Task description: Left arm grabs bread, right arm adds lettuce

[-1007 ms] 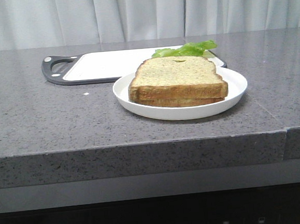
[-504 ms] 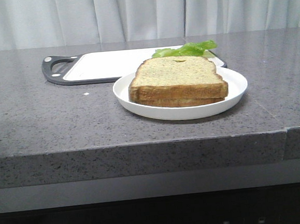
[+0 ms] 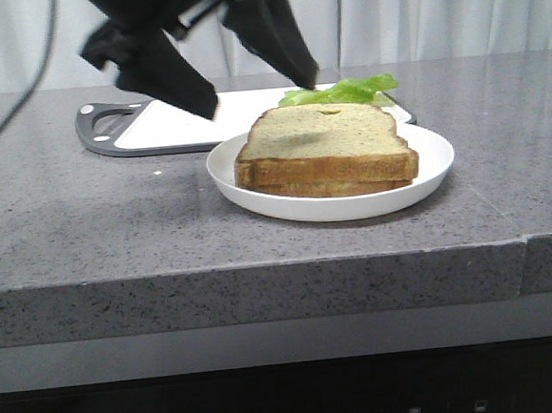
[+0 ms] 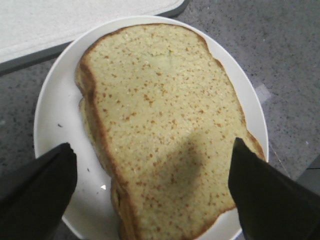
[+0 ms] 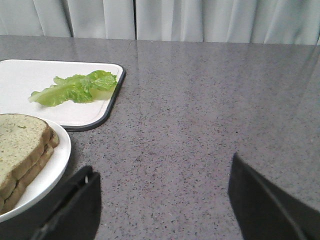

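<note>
Two stacked slices of bread lie on a white plate (image 3: 426, 171); the top slice of bread (image 3: 328, 135) is tan with a dent in its far edge. My left gripper (image 3: 255, 91) is open and hangs in the air above the stack's left rear. In the left wrist view the bread (image 4: 160, 115) fills the space between the spread black fingers (image 4: 40, 185), untouched. The lettuce (image 3: 343, 91) lies behind the plate on a white cutting board (image 3: 183, 123). My right gripper (image 5: 161, 165) is open over bare counter, to the right of the lettuce (image 5: 75, 89) and the plate (image 5: 50, 170).
The grey speckled counter (image 3: 86, 221) has its front edge close to the plate. The cutting board's black handle (image 3: 102, 124) points left. A thin dark cable (image 3: 27, 83) hangs at the far left. White curtains close off the back.
My left arm has come into the front view from above and now hovers open over the bread. Bread, plate and lettuce have not moved.
</note>
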